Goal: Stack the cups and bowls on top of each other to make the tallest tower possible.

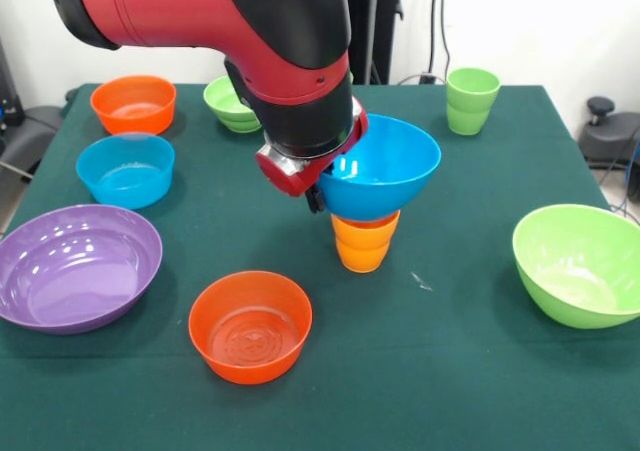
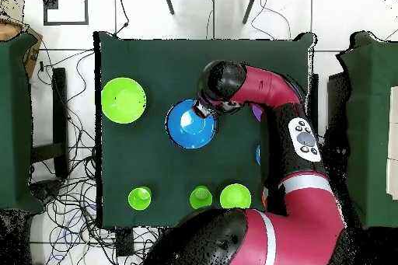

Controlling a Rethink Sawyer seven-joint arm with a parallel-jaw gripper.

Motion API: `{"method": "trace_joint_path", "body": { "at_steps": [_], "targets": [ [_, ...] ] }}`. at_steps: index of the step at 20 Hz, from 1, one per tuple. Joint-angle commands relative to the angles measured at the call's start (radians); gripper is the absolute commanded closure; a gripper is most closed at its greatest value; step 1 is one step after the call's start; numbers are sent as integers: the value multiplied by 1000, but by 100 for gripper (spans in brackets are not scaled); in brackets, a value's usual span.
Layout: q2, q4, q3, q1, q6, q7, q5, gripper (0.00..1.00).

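Tower (image 1: 368,206) of two near the table's middle — blue bowl (image 1: 385,166) on an orange cup (image 1: 365,241).
The gripper (image 1: 312,186) sits at the blue bowl's rim, on its left in the front view; the wrist hides the fingers, so I cannot tell whether they are parted or clamped on the rim. Loose pieces ring the green table (image 1: 450,371) — an orange bowl (image 1: 250,326) by the near edge, a purple bowl (image 1: 75,266) and a light blue bowl (image 1: 125,169) along the left edge, a second orange bowl (image 1: 133,103) at the far left corner. A small lime bowl (image 1: 230,104) stands at the far edge, a green cup (image 1: 472,100) toward the far right corner, and a big lime bowl (image 1: 580,263) at the right edge.
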Motion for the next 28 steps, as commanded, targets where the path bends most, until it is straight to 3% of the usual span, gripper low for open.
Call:
{"method": "trace_joint_path", "body": {
  "at_steps": [1, 28],
  "targets": [
    [39, 65, -6, 17, -101, 222, 4, 100],
    [48, 27, -18, 38, -71, 214, -4, 100]
  ]
}}
